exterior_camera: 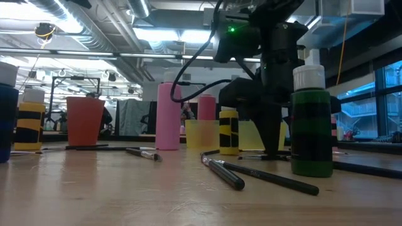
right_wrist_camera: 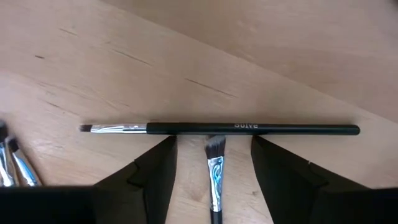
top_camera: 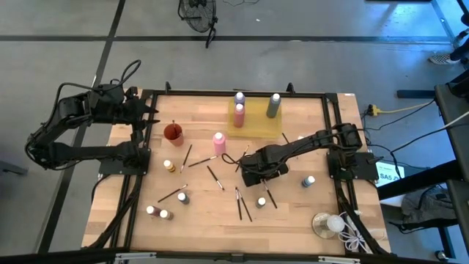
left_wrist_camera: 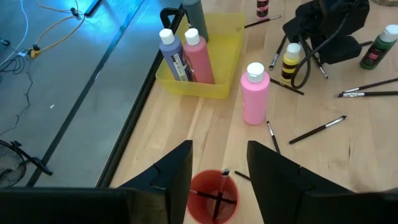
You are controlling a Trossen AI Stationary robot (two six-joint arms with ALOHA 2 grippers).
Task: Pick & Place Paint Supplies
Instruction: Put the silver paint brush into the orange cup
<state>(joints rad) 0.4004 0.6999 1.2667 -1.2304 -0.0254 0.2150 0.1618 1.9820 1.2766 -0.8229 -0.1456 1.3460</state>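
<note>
Where the high view hides it, right wrist shows paintbrush (right_wrist_camera: 217, 128) between open jaws.

In the right wrist view, a short paintbrush (right_wrist_camera: 215, 180) lies between the open jaws and runs off the picture's edge, so its handle end cannot be seen. Off to one side of the jaws, two more brush tips (right_wrist_camera: 11, 163) are cropped to their metal ferrules. In the low view, a right gripper fingertip is in plain view beside a green bottle (exterior_camera: 309, 122). In the left wrist view, the red cup (left_wrist_camera: 213, 198) between the jaws is cut off at its base.
</note>
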